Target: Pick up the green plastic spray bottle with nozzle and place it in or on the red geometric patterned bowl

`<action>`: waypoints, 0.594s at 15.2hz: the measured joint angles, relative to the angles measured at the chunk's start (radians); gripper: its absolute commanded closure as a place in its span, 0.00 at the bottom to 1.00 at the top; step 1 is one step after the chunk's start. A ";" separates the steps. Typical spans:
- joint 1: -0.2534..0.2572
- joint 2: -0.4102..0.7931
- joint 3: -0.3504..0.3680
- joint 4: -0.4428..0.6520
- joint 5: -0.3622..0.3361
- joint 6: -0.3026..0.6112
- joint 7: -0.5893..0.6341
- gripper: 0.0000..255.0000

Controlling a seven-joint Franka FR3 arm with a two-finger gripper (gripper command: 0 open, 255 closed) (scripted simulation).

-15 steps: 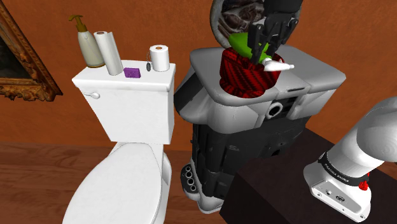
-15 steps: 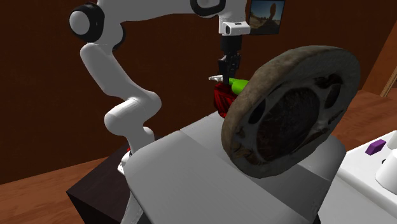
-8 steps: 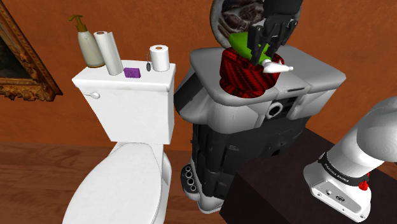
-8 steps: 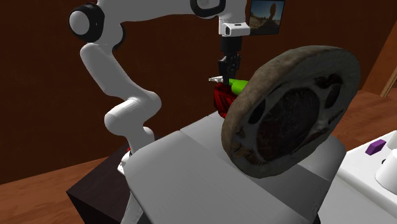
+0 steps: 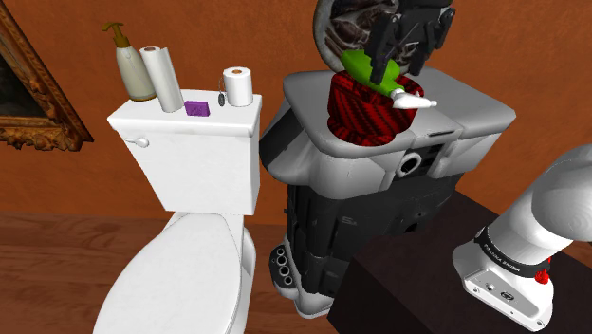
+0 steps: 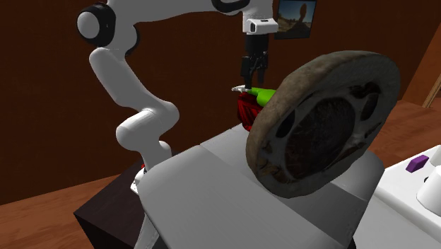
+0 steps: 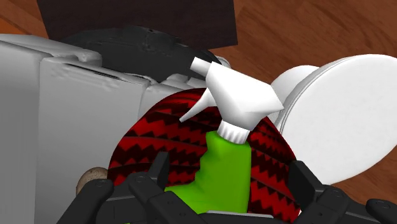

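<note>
The green spray bottle [image 5: 361, 65] with its white nozzle lies tilted across the red bowl with black zigzags [image 5: 359, 120], which stands on a grey unit [image 5: 453, 96]. Just above the bottle hangs my gripper [image 5: 399, 63], open. In the wrist view the bottle [image 7: 224, 172] rests on the bowl [image 7: 151, 139], between my gripper's [image 7: 230, 186] spread fingers, which do not touch it. The second exterior view shows the gripper [image 6: 253, 75] a little above the bottle [image 6: 265, 95] and the bowl [image 6: 245, 110].
A round brown disc with holes [image 6: 324, 122] leans right behind the bowl. A white toilet [image 5: 189, 268] stands at the shoulder view's left; its tank carries a soap dispenser [image 5: 132, 64], paper rolls [image 5: 238, 86] and a purple block [image 5: 196, 108]. The dark stand [image 5: 403, 277] is lower right.
My gripper has opened, let go of the bottle and risen a little. The bottle stays lying on the bowl.
</note>
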 measured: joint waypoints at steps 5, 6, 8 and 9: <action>-0.008 0.028 -0.005 0.102 -0.011 -0.075 0.009 0.00; -0.008 0.028 -0.006 0.104 -0.012 -0.077 0.009 0.00; -0.008 0.029 -0.006 0.106 -0.012 -0.078 0.009 0.00; -0.008 0.029 -0.006 0.106 -0.012 -0.078 0.009 0.00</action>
